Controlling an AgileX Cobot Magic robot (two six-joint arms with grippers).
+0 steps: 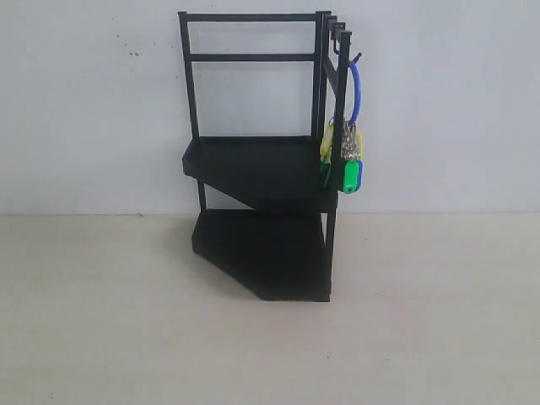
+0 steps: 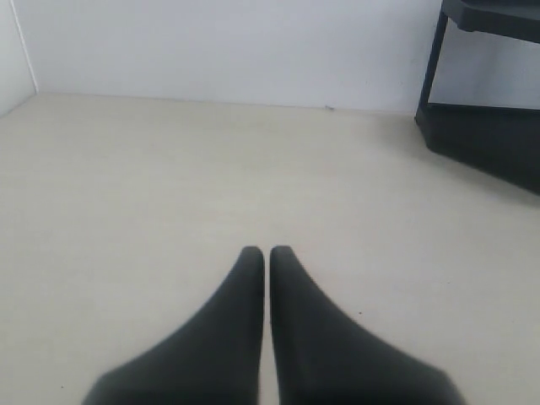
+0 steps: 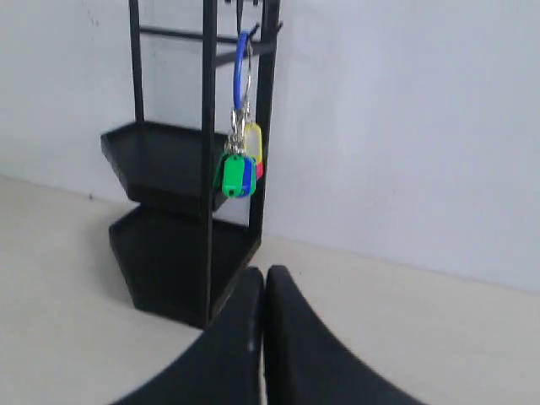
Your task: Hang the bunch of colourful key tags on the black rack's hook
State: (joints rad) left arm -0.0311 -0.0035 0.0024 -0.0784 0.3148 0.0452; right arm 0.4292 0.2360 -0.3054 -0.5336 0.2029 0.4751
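**A:** Which step is in hand?

**B:** The last, I'd judge. In the exterior view the colourful key tag bunch (image 1: 348,158) hangs right of centre in the upper half. Its blue loop (image 1: 358,89) sits over the hook (image 1: 356,59) at the top right corner of the black rack (image 1: 253,164).

**A:** Which way does it lie?

**B:** Long axis vertical, loop uppermost and tags pointing down, beside the right front post at upper-tray level.

**A:** The grippers?

**B:** The left gripper (image 2: 267,253) has its fingers pressed together on nothing, over the pale table (image 2: 126,186). The right gripper (image 3: 264,274) looks the same, apart from the rack.

**A:** Next move?

**B:** Probably none, just hold both arms off so nothing knocks the bunch.
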